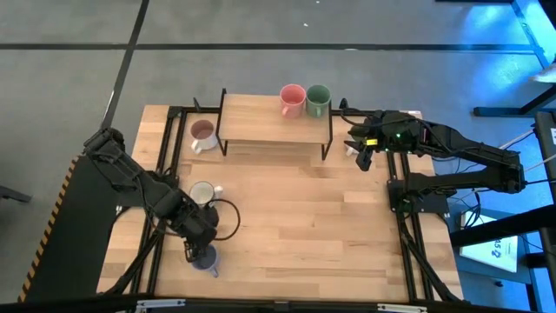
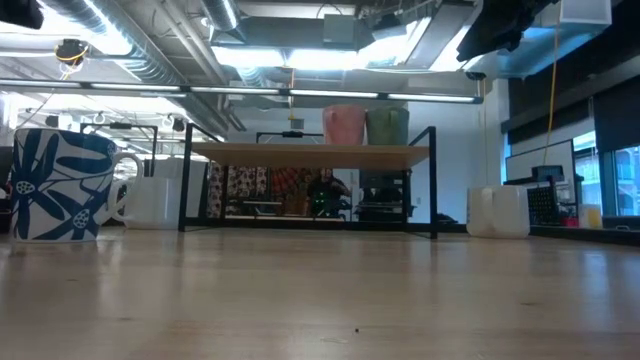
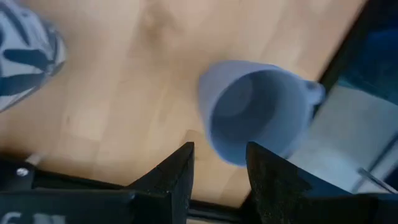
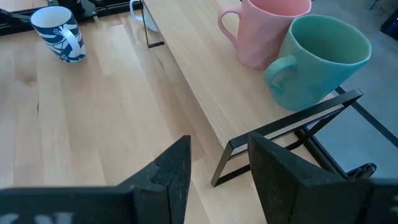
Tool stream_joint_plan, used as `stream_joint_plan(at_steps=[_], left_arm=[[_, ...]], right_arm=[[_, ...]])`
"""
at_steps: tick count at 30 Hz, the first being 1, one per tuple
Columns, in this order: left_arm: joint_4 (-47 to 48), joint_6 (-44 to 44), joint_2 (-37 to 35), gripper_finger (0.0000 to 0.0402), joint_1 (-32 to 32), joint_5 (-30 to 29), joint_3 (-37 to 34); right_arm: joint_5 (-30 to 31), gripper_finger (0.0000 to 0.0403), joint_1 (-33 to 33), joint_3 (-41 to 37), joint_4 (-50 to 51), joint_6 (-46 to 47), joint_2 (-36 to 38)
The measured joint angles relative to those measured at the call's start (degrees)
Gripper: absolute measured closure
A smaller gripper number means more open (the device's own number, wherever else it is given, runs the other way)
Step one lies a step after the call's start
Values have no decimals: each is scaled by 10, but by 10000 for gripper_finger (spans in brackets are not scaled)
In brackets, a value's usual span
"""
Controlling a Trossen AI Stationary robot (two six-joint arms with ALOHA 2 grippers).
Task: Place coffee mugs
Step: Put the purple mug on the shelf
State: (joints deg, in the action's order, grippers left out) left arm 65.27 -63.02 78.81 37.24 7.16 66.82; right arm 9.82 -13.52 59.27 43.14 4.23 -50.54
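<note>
A purple-blue mug (image 1: 207,259) (image 3: 255,109) stands on the table near its near edge. My left gripper (image 1: 193,248) (image 3: 217,165) is open just beside it; the fingertips stop short of its rim and its handle (image 3: 314,93) points away. A blue-patterned white mug (image 1: 202,193) (image 2: 60,185) (image 4: 59,34) and a dusty pink mug with a white outside (image 1: 202,135) stand on the table's left half. A coral pink mug (image 1: 292,99) (image 4: 267,31) and a green mug (image 1: 318,101) (image 4: 317,59) stand on the shelf (image 1: 274,126). My right gripper (image 1: 363,156) (image 4: 217,168) hangs open at the shelf's right end.
The shelf is a wooden board on a black wire frame (image 2: 310,155) at the table's far side, with bare board left of the two mugs. A white object (image 2: 497,212) sits by the shelf's right end. Black frame rails (image 1: 161,165) run along the table's left and right edges.
</note>
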Motion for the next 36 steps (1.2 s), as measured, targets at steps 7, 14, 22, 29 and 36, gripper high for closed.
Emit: stream_joint_plan(at_steps=[7,14,22,29,36], left_arm=[[-64,-29,3,262,8,-6,-47],[-101,-58,7,262,20,1,-94],[-154,-75,7,262,39,-6,-140],[-181,-66,7,282,40,-24,-165],[-179,-37,7,379,26,-32,-169]], right_arm=[[0,259,0,0,0,-1,0],[0,259,0,0,3,-1,0],[1,259,0,0,3,-1,0],[8,259,0,0,2,-1,0],[16,259,0,0,2,-1,0]])
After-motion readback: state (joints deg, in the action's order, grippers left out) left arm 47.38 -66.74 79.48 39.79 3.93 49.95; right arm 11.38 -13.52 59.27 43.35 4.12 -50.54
